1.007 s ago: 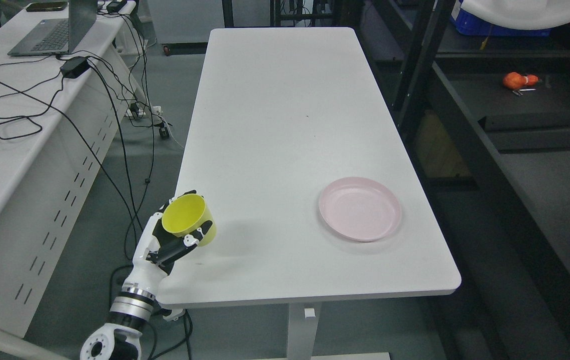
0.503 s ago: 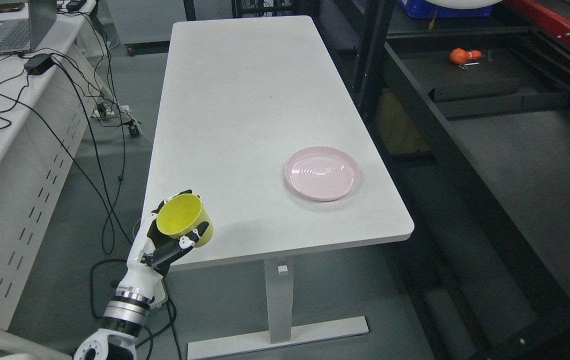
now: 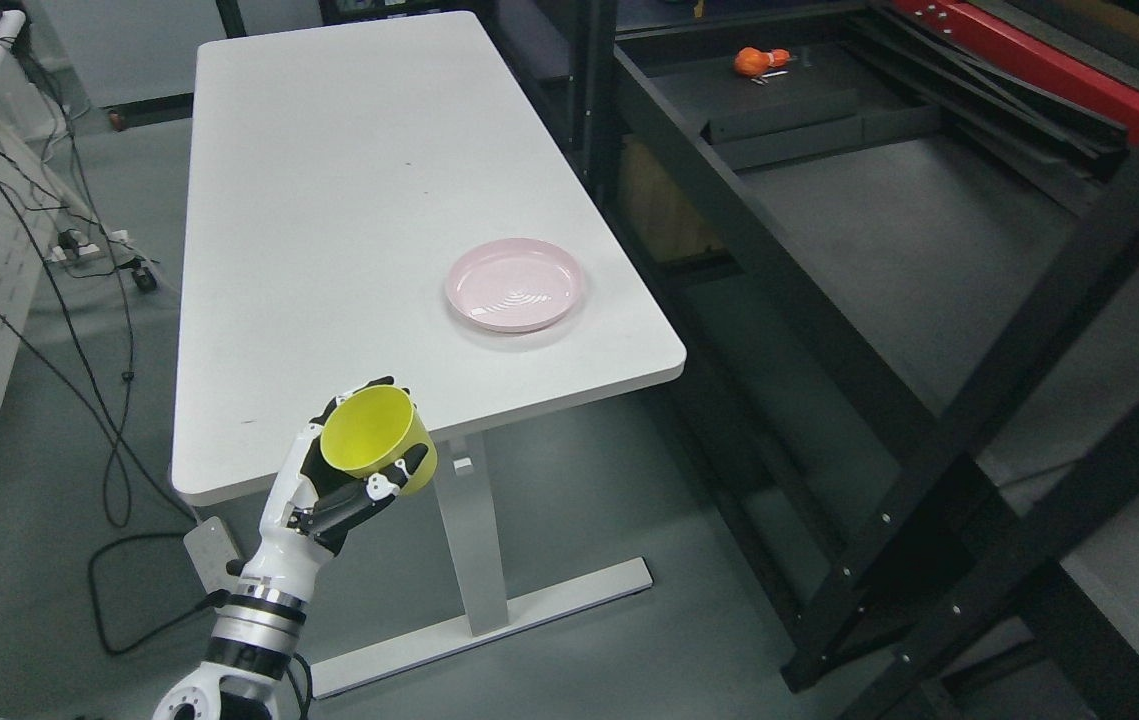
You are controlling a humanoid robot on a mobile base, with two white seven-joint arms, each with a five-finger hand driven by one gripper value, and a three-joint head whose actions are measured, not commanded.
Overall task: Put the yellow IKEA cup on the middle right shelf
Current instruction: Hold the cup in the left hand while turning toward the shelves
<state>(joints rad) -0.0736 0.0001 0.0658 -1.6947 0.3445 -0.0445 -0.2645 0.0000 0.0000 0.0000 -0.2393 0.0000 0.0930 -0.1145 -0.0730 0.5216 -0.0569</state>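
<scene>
Here the yellow cup (image 3: 377,441) was held off the table, in front of the table's near edge and toward its near left corner, tilted so that its open mouth faced up and to the left, with nothing visible inside. The left hand (image 3: 341,478) was wrapped around it, the arm rising from the lower left of the head view; dark fingers (image 3: 399,470) curled across the cup's lower side while others showed behind its far rim, so the hand was closed in a grip on the cup. The white table (image 3: 329,200) stretched away behind the hand, standing on a white leg with a flat foot on the grey floor. A pink plate (image 3: 514,284) lay on the table near its right edge, close to the near right corner and well apart from the cup. To the right of the table stood a black shelf rack (image 3: 829,300) with dark shelf boards, and a small orange object (image 3: 751,62) rested on a far shelf board. Black cables (image 3: 79,300) trailed over the floor to the left of the table. The right hand did not show.
</scene>
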